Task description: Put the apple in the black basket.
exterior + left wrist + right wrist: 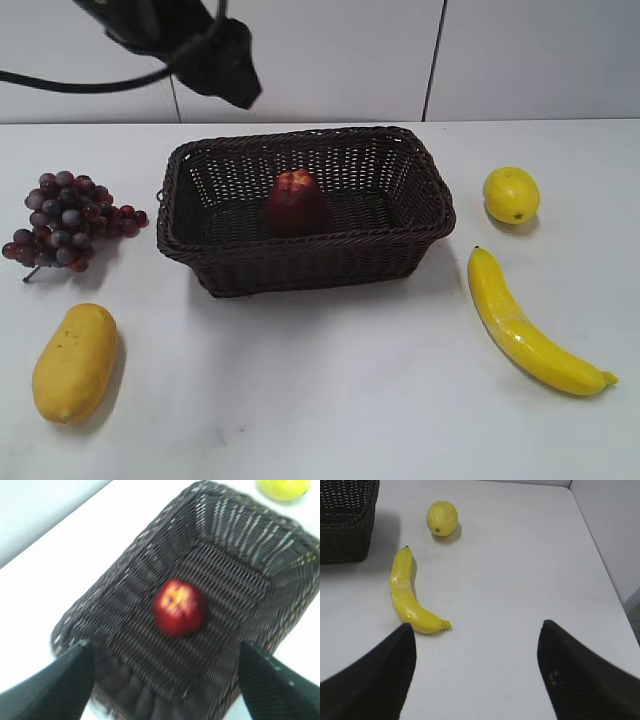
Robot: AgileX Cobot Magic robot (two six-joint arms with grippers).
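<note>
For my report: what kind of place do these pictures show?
Probably a lab or test bench, not a kitchen: a bare white table against plain white wall panels, with fruit set out around a black basket and an open left gripper above it.

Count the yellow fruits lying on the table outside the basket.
3: a lemon right of the black basket, a banana in front of the lemon, and an oblong yellow fruit at front left. None appears hidden.

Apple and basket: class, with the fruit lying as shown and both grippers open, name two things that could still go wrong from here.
1. The left gripper hangs open above the basket; a low retreat might clip the rim and shift it.
2. The apple stands upright on the weave, so a knock could tip or roll it, though the walls would probably keep it in.
</note>
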